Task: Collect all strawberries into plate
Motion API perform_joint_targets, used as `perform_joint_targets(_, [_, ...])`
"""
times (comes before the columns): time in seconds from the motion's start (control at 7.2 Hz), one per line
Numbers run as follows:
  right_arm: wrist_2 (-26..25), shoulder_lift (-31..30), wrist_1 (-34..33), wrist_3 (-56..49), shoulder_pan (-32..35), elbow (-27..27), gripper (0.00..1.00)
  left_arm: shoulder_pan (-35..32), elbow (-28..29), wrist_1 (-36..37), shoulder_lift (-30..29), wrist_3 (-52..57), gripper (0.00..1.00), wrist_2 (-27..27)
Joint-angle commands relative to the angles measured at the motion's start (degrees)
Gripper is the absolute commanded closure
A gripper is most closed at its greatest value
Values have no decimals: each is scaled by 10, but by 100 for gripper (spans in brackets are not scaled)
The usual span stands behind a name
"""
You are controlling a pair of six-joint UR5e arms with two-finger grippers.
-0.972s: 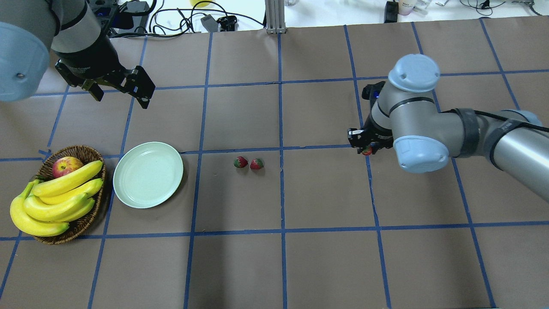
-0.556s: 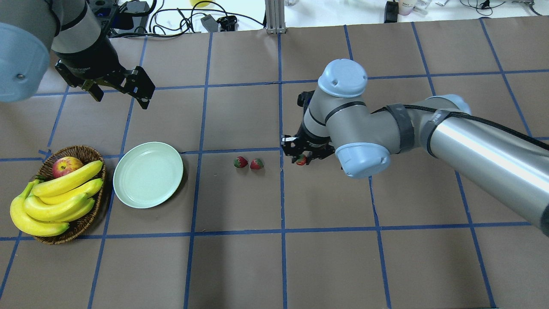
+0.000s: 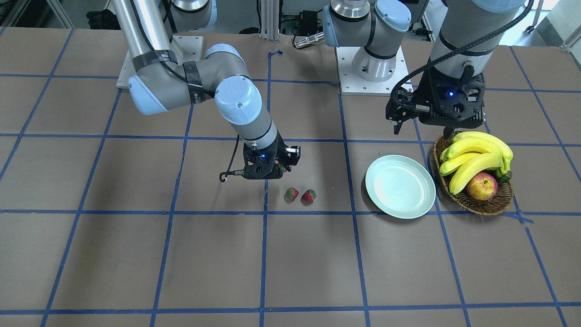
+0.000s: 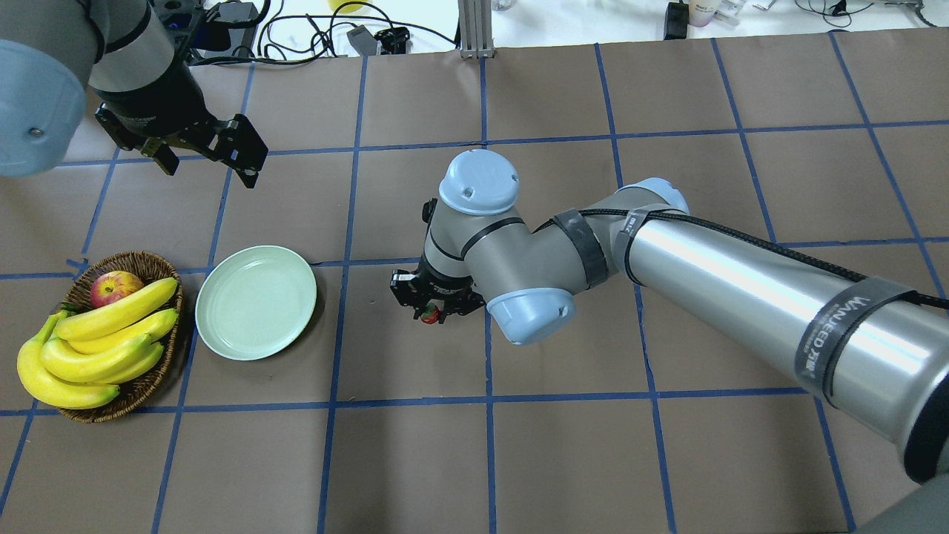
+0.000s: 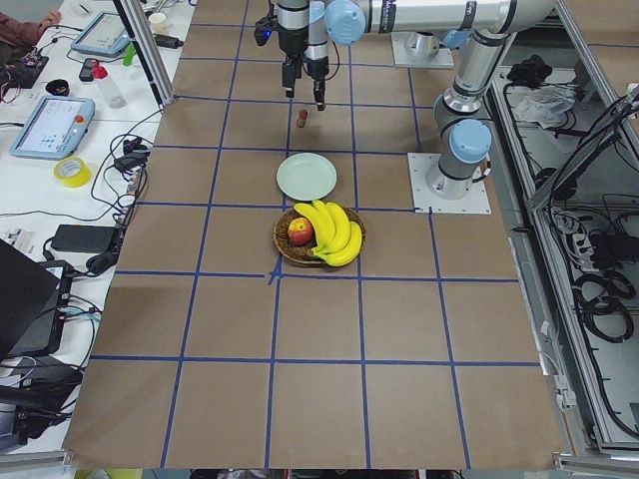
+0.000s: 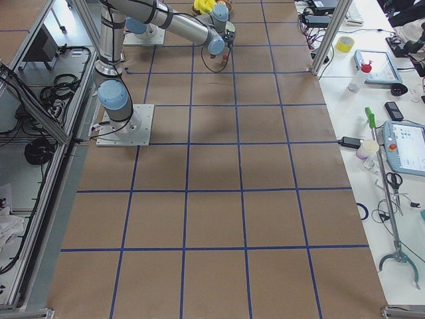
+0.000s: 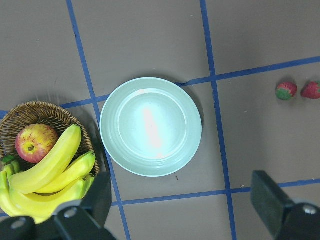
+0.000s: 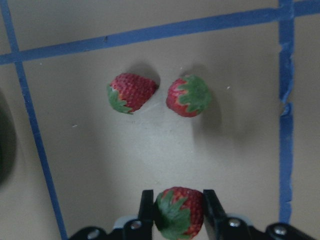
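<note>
R gripper (image 4: 431, 310) is pinched narrow on one strawberry (image 8: 179, 211), held clear of the counter (image 4: 563, 460). Fingers sit on the berry's two sides, w/ the green cap showing twd the wrist cam.

Other two strawberries (image 8: 131, 92) (image 8: 189, 96) lie on the counter just ahead of and below this gripper. They're side by side, close but apart, and neither touches the held one. The overhead view hides them under the arm.

Key relation: the plate (image 4: 256, 302) lies off to this gripper's left (robot's left), at abt the same depth and near, w/ only bare counter between. The plate has no berries in it yet. The basket (image 4: 159, 380) w/ bananas (image 4: 96, 348) and apple (image 4: 115, 285) is just beyond the plate.

L gripper (image 4: 210, 172) is spread wide and holds nothing. It hangs nearer the plate than R, w/ the plate below it and a bit twd the robot. My read: the berry gets set down on the counter beside the other two.
</note>
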Motion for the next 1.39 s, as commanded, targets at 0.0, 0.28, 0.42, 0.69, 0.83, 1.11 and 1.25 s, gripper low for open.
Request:
perform_joint_targets(0.0, [-4,25,-14,6,7,-2,87,3,0,2,0,1,0,0])
perform_joint_targets(0.28, [-6,20,-12,6,6,-2,0,3,1,2,2,0,0,0])
perform_joint_targets(0.42, [-9,6,-7,1,6,-2,0,3,1,2,2,0,0,1])
perform_joint_targets(0.69, [-49,-40,8,-6,-4,-2,0,3,0,2,2,0,0,-1])
perform_joint_targets(0.83, [-58,-78,74,-26,-33,-3,0,3,-1,2,1,0,0,0])
perform_joint_targets(1.11, [-101,-158,205,-77,-113,-17,0,2,-1,1,2,0,0,2])
perform_joint_targets(1.25, [-148,-179,289,-116,-139,-47,0,1,0,1,2,0,0,1])
